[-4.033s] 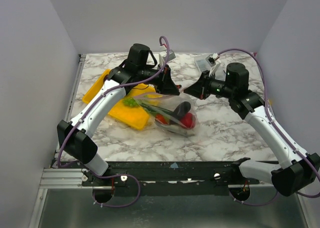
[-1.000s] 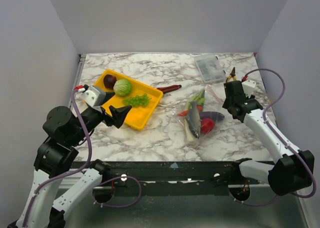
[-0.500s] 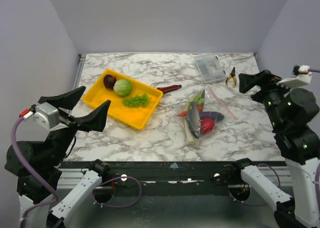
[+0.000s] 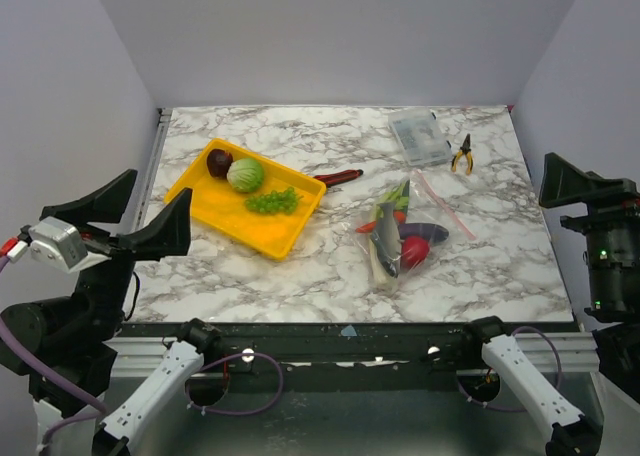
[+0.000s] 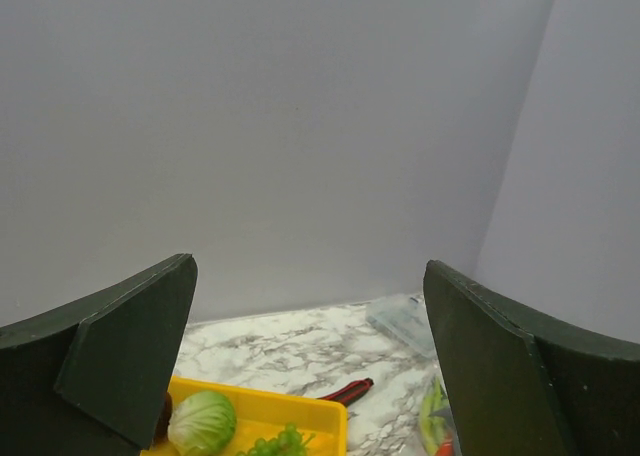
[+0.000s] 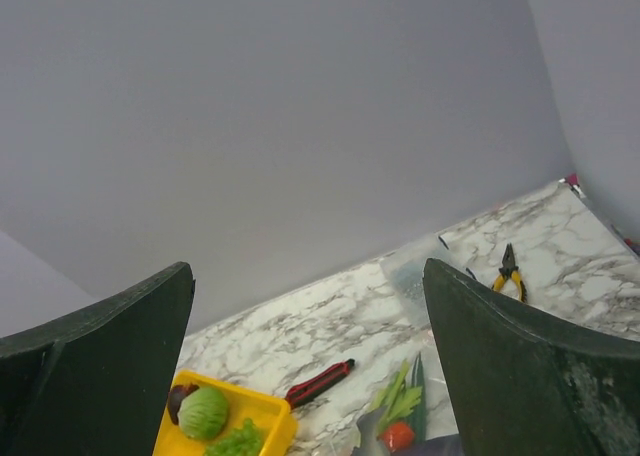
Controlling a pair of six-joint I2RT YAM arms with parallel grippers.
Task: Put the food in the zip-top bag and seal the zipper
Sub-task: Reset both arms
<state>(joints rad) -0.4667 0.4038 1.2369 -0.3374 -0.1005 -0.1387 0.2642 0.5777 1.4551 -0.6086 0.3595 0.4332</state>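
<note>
— Where's the zip-top bag [image 4: 398, 238]?
— Flat on the table [image 4: 300, 266], right of centre, nearer the front edge, food [image 4: 400, 248] inside it. The yellow tray [image 4: 215, 191] sits toward the left edge.
— And the arms?
— Left gripper [image 4: 128, 214] and right gripper [image 4: 580, 186] hang off the table's sides, fingers spread wide, holding nothing.
</note>
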